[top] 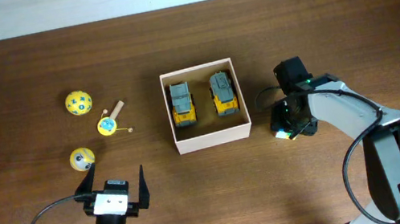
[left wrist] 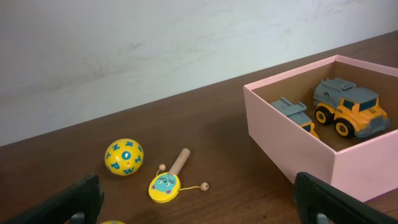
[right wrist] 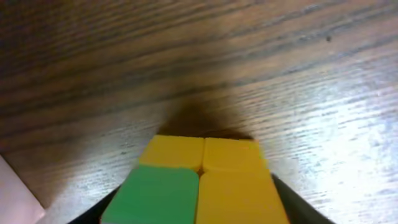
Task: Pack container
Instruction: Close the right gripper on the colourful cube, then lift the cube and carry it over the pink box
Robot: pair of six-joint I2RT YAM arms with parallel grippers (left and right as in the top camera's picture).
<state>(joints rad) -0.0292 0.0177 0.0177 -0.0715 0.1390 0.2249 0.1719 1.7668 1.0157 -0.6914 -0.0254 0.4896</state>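
Observation:
The container (top: 213,140) is a square, shallow, pale box in the middle of the table, and the left wrist view shows its wall (left wrist: 292,146). Two yellow and grey toy trucks (top: 182,103) (top: 223,93) lie inside it side by side. Just right of the box a small colour cube (top: 283,131) rests on the table. My right gripper (top: 288,128) reaches down over it. In the right wrist view the cube's green and yellow tiles (right wrist: 199,180) fill the space between the dark fingers, which are closing on both sides. My left gripper (top: 112,184) stands wide open near the front edge, holding nothing.
Left of the box lie two yellow balls (top: 78,102) (top: 82,158) and a small yellow rattle drum on a wooden stick (top: 108,125). The left wrist view shows one ball (left wrist: 124,156) and the drum (left wrist: 165,185) ahead of the open fingers.

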